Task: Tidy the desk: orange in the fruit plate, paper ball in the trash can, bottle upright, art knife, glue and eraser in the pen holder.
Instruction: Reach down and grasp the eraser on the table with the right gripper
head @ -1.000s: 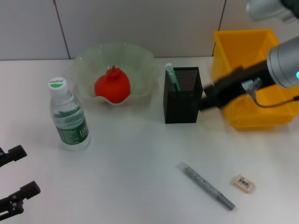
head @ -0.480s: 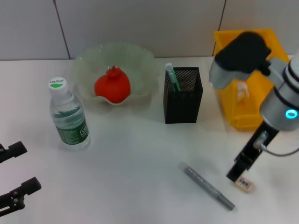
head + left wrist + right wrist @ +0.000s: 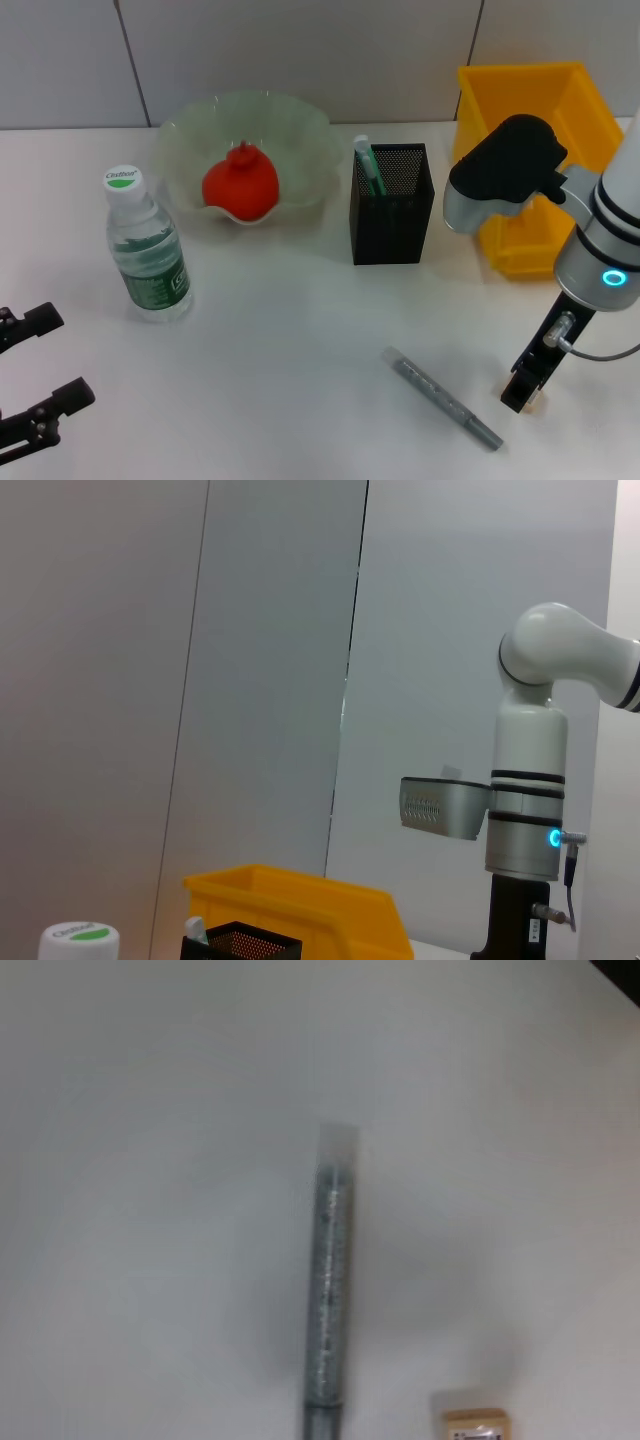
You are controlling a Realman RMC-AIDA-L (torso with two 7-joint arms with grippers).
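At the near left edge the left gripper (image 3: 32, 386) rests idle, its fingers apart. A water bottle (image 3: 146, 247) stands upright further in, and behind it a red fruit (image 3: 240, 183) sits in the glass bowl (image 3: 300, 130). The black mesh pen holder (image 3: 391, 203) is centre, with a yellow bin (image 3: 530, 160) right of it. The grey art knife (image 3: 444, 397) lies flat near the front. The right gripper (image 3: 524, 389) hangs just over the eraser (image 3: 476, 1426); whether its claw is apart or together, I cannot tell.
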